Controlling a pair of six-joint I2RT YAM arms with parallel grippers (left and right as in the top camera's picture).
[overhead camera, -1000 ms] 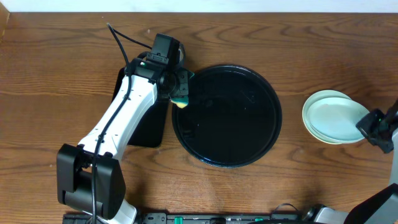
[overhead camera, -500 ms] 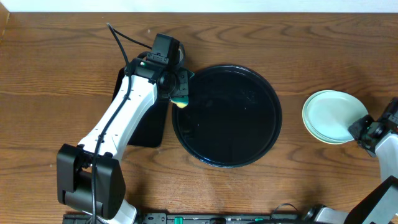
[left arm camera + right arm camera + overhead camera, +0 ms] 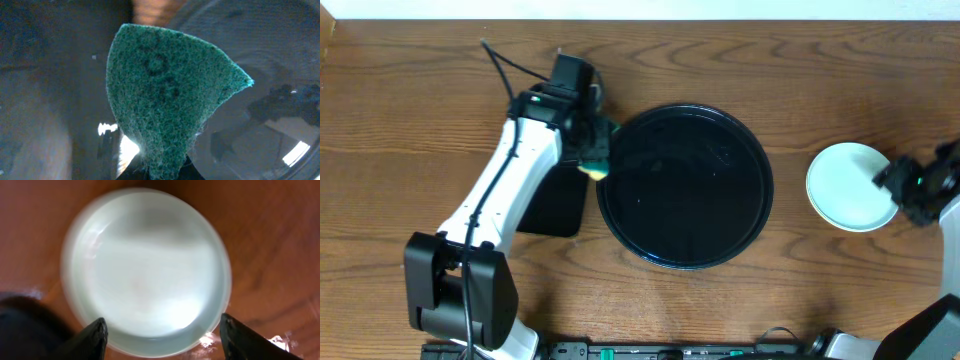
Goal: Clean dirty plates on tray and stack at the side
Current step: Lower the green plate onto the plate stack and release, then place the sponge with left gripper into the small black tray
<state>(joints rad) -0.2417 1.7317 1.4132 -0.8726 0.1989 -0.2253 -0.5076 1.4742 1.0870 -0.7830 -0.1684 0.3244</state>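
Hovering wide open, the right gripper (image 3: 162,334) has the stacked plates (image 3: 150,265) just below, between its jaws; a crooked descent could push the stack askew. The left gripper (image 3: 592,152) is closed on the sponge (image 3: 165,95), with the empty tray (image 3: 760,215) just beyond its jaws.

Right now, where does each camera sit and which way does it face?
Overhead: above the table, facing down on tray, plates, left arm, right arm.
Left wrist: on left arm, facing the sponge over the tray; sponge hides its fingers.
Right wrist: on right arm, facing down at plates; both fingertips show.
Shared: overhead and right wrist see the plates.
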